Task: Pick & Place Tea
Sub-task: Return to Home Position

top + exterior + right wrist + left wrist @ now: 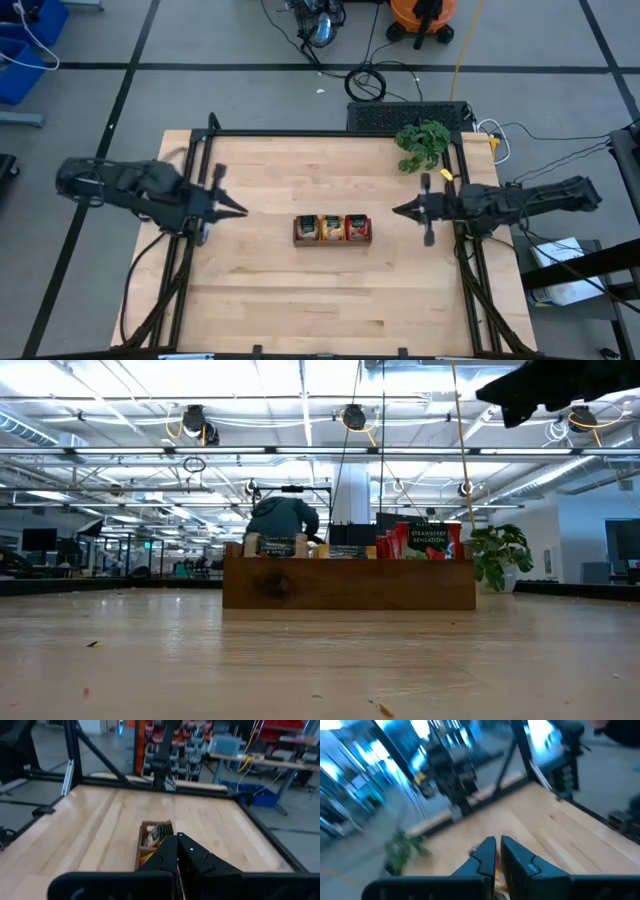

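- The tea [332, 228] stands sorted in the three compartments of the wooden tray [296, 236] at the centre of the table [300, 300]. We see no sachet loose on the boards.
- The tray's long axis runs across the table from one arm toward the other, and both hands point along it at the tray's short ends.
- The left hand [243, 211] hovers well apart from the tray's left end. Its fingers are drawn almost together, with only a sliver between them, and it is empty.
- The right hand [396, 210] is the nearer one, close to the tray's right end, fingers closed on nothing.
- We judge the sorting done. What is left is for each arm to draw straight back along that axis, the right one minding the plant [423, 143] beside it.
- From table height we read "STRAWBERRY SENSATION" on a red sachet [428, 540] rising above the tray wall. The print on the dark sachets [275, 546] is too small for us to read.
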